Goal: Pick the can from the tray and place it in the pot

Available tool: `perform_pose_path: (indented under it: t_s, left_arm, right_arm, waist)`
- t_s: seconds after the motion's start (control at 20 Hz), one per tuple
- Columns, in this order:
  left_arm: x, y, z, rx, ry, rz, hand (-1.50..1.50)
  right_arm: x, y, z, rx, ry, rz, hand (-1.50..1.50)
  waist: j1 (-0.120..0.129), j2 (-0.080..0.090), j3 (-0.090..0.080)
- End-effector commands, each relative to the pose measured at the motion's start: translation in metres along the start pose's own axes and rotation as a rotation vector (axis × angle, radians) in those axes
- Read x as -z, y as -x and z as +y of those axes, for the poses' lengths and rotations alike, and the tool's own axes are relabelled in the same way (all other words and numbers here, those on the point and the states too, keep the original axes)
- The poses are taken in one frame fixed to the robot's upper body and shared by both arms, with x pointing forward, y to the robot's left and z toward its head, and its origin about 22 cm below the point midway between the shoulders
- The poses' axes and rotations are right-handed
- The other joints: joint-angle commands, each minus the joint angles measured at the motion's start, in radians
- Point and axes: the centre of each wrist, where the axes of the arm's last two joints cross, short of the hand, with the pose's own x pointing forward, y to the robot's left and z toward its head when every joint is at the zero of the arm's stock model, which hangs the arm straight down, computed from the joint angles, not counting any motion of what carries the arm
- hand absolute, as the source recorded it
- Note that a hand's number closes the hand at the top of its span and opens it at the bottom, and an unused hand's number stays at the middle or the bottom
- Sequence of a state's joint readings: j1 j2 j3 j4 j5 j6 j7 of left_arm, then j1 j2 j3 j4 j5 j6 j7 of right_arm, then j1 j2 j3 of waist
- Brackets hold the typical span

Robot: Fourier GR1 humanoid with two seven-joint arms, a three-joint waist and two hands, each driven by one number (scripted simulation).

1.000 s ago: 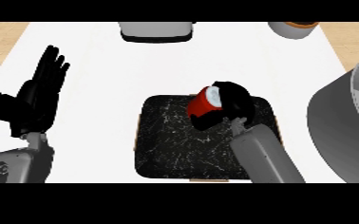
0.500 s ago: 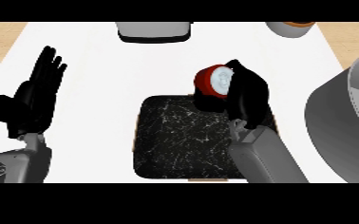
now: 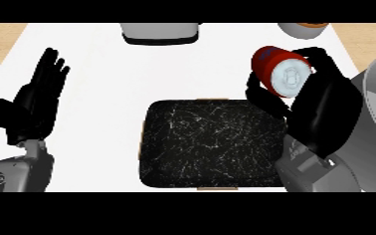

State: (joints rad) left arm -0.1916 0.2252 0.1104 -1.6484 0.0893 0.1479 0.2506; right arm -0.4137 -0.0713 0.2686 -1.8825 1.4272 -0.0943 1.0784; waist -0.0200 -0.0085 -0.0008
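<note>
My right hand (image 3: 316, 104) is curled round a red can (image 3: 279, 72) with a pale end face turned toward me. The can is held in the air above the counter, just past the far right corner of the black speckled tray (image 3: 213, 147). The tray holds nothing visible. The grey pot (image 3: 363, 124) shows only as a curved wall at the right edge, partly hidden by my right forearm. My left hand (image 3: 40, 97) rests open at the left edge, fingers pointing up.
A grey and white appliance (image 3: 160, 32) stands at the back centre of the white counter. A small brown-rimmed bowl (image 3: 305, 28) sits at the back right. Wooden surface shows at the far corners.
My right hand has lifted the can off the tray and carried it up and to the right, toward the pot. The left hand has stayed still.
</note>
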Motion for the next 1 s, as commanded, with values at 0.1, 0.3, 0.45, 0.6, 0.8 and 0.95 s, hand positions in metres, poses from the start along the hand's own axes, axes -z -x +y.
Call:
perform_pose_path:
  t_s: [0.1, 0.3, 0.45, 0.6, 0.8, 0.95]
  left_arm:
    - [-0.002, -0.002, -0.003, -0.009, 0.004, -0.012, 0.00]
    - [-0.008, 0.004, 0.010, 0.012, 0.007, -0.018, 0.00]
    - [0.002, 0.002, 0.016, -0.004, 0.014, -0.010, 0.00]
    - [0.018, -0.007, 0.005, -0.001, -0.004, -0.006, 0.00]
    - [0.001, -0.001, -0.013, 0.013, 0.010, -0.026, 0.00]
    - [0.006, -0.001, 0.003, -0.004, 0.002, -0.020, 0.00]
  right_arm:
    - [0.024, 0.032, -0.055, 0.013, 0.125, 0.158, 1.50]
    - [0.028, 0.068, -0.069, 0.062, 0.124, 0.198, 1.50]
    - [0.035, 0.080, -0.057, 0.046, 0.107, 0.240, 1.50]
    - [0.064, 0.120, -0.076, 0.084, 0.134, 0.253, 1.50]
    - [0.064, 0.152, -0.042, 0.147, 0.169, 0.272, 1.50]
    - [0.079, 0.186, -0.045, -0.281, 0.186, 0.262, 1.50]
  waist:
    - [0.007, 0.004, 0.001]
    - [0.014, 0.006, 0.001]
    - [0.018, 0.008, 0.001]
    - [0.008, 0.009, 0.002]
    - [0.017, 0.009, 0.002]
    - [0.015, 0.012, 0.000]
